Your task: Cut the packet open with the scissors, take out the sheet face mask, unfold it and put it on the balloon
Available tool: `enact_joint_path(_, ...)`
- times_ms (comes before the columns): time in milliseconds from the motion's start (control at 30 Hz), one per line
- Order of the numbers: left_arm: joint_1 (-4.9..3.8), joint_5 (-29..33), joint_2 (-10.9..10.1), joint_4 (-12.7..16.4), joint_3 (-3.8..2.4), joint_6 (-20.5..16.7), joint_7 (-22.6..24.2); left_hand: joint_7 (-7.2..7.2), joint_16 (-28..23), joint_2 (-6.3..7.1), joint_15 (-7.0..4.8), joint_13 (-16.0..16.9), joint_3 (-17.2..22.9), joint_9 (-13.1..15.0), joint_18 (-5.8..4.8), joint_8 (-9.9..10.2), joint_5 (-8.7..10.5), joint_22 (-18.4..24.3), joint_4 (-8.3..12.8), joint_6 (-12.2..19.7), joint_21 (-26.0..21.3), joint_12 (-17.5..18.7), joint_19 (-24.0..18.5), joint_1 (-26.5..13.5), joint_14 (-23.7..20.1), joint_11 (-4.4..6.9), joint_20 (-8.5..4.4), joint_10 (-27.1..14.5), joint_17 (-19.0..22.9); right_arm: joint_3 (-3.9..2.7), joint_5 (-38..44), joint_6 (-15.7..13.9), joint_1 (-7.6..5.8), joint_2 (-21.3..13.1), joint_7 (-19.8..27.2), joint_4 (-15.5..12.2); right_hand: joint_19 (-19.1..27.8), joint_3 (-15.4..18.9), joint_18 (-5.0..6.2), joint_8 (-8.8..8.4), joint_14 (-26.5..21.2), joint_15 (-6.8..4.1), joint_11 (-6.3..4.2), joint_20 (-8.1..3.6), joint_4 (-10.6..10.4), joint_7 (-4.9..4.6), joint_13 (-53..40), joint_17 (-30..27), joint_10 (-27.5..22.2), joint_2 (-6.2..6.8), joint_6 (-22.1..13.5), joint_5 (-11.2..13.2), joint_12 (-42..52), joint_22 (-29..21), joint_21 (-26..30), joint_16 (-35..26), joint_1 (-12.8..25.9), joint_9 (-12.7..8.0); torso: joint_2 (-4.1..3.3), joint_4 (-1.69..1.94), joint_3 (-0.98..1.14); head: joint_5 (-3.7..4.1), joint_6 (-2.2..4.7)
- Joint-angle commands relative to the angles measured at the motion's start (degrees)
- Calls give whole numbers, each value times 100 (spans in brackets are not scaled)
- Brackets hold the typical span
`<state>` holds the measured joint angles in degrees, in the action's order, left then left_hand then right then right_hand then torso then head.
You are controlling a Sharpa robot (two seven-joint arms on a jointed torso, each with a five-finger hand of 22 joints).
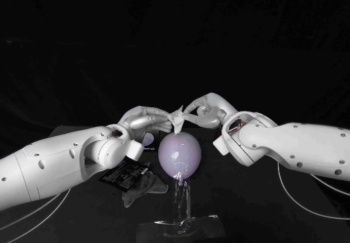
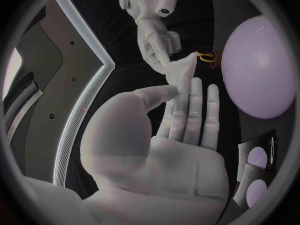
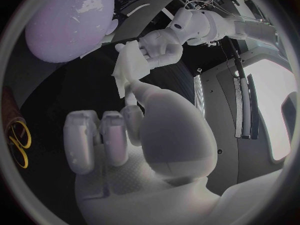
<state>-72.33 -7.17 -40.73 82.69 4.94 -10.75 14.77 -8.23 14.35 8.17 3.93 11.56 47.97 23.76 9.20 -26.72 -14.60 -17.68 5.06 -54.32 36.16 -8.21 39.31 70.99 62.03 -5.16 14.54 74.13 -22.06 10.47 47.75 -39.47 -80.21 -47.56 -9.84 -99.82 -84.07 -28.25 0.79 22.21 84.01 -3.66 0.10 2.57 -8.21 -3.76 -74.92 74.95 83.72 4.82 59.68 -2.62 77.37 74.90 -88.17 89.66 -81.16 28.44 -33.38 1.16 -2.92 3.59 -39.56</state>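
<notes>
A pale lilac balloon [image 1: 180, 153] stands upright on a clear stand [image 1: 179, 215] at the table's middle. Just above its top hangs the folded white sheet face mask [image 1: 176, 119], held from both sides. My left hand [image 1: 145, 120] pinches its left edge and my right hand [image 1: 203, 109] pinches its right edge. The left wrist view shows my left hand [image 2: 170, 145] with fingertips on the mask [image 2: 182, 66], the balloon [image 2: 259, 67] beside it and my right hand [image 2: 154, 32] beyond. In the right wrist view my right hand [image 3: 140, 135] reaches the mask [image 3: 127, 65], with the balloon [image 3: 67, 21] close by.
The black packet [image 1: 124, 174] lies on the table left of the balloon, with a grey crumpled piece [image 1: 146, 188] beside it. The scissors' yellow handles [image 3: 17, 141] lie on the table near my right hand, also seen as scissors [image 2: 207, 58] behind the mask.
</notes>
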Motion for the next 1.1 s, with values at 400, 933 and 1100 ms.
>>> enact_joint_path(400, -7, 39, -35, 15, -7, 1, -11, 9, 22, -40, 3, 14, -1, 1364, 105, -41, -40, -18, 18, -31, 45, -31, -45, -12, 53, 27, -10, -8, -13, -1, -26, -79, 67, -192, 364, -74, -522, -69, -44, 170, 599, -49, -89, -37, 30, 28, -780, 1505, 168, -59, 1, -19, 9, 1463, -27, 34, -15, 240, -1, 4, 1, 5, -2)
enact_joint_path(933, -8, -100, -28, 75, -6, 153, -447, -7, 7, -59, 20, 36, -18, 1403, 110, -22, -3, -59, -16, 8, 120, -26, -62, -30, 19, 11, -18, -60, -21, -3, -286, -331, 84, -228, 903, -156, -525, -74, -46, 174, 599, -49, -89, -38, 33, 28, -777, 1505, 166, -58, -3, -19, 3, 1466, -34, 34, -11, 243, -2, 2, 2, 9, -2)
enact_joint_path(1100, -9, -94, -37, 66, -4, 18, -578, -49, 66, -167, 27, 52, -275, 1410, 125, 71, 80, -103, -194, 120, 228, 13, -22, -35, 70, -29, -34, -193, -84, -5, -315, -381, 84, -268, 1004, -203, -524, -83, -45, 179, 599, -50, -89, -38, 41, 28, -775, 1505, 165, -56, -10, -19, -1, 1465, -32, 34, -7, 248, 1, 2, 3, 16, 3)
